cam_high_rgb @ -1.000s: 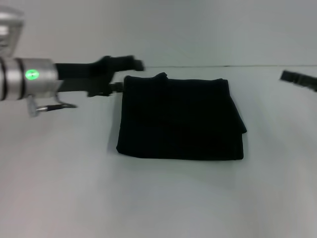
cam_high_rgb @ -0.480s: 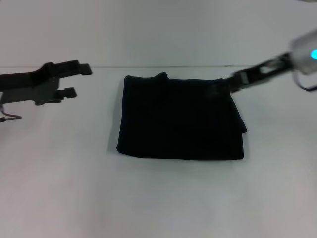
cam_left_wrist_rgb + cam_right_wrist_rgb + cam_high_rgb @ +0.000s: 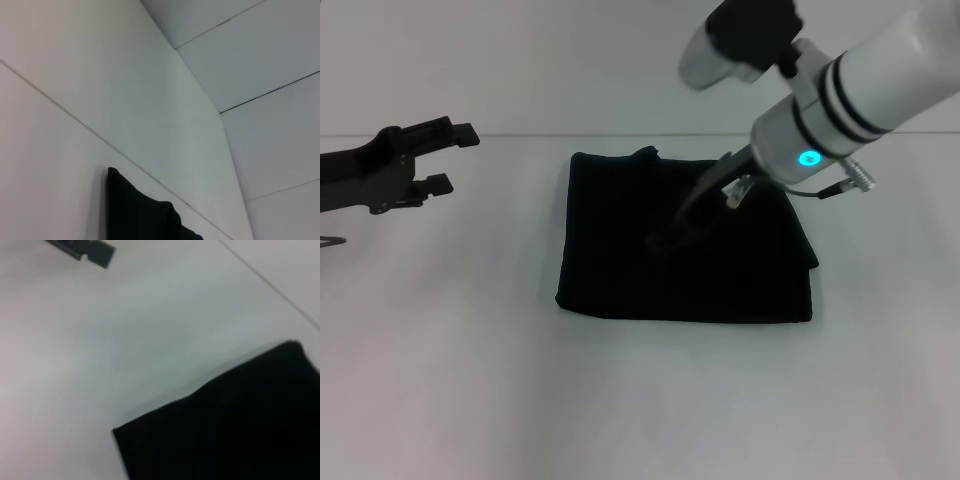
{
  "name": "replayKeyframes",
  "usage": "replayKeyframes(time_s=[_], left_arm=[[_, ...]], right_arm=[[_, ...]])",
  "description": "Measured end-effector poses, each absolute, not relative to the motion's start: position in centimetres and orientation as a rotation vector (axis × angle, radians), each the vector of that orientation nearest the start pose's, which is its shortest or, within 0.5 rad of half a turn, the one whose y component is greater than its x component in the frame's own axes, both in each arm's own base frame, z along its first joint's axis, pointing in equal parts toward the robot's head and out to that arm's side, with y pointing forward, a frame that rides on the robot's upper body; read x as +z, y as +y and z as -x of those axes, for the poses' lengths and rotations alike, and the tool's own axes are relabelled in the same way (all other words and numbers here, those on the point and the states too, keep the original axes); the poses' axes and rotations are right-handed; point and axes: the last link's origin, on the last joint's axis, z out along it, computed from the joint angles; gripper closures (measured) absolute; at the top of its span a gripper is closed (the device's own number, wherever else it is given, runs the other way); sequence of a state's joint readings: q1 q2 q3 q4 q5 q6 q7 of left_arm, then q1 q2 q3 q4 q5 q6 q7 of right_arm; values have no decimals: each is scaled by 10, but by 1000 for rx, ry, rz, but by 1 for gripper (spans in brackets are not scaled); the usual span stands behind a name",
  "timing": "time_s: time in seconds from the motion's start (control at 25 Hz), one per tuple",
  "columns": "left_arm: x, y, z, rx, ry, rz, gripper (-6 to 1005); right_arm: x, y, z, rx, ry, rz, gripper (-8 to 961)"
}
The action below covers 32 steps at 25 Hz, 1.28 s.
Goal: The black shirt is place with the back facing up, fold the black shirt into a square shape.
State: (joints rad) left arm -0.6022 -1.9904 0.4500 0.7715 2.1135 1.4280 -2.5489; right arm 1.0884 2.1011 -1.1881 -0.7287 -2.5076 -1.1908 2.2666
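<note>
Black shirt [image 3: 686,240] folded flat, long axis left-right — right gripper [image 3: 665,240] over it, fingers unclear; left gripper [image 3: 445,157] spread, off left.

I can read no text, label, brand or number anywhere: nothing legible on the black shirt [image 3: 685,240], the bench [image 3: 640,400], or either arm.

The black shirt [image 3: 685,240] lies mid-table [image 3: 470,380]; right gripper [image 3: 665,240] over it, left gripper [image 3: 445,158] left.
</note>
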Motion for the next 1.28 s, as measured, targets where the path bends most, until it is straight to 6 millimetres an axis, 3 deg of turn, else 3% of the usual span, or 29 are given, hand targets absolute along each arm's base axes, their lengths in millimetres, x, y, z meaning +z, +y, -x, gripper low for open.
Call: replayKeyframes(time_s=[0.32,0.8,1.28], left_arm=[[83,387,278,1170,2299,-2261,56],[81,390,282,1205,2326,-2249,58],[84,393,283,1236,2337,-2242,60]], right_arm=[[-73,448,-99,-245,457,2648,72],[-87,444,-99,-180,515,2666,71],[-101,444,-111,-239,537,2616,97]])
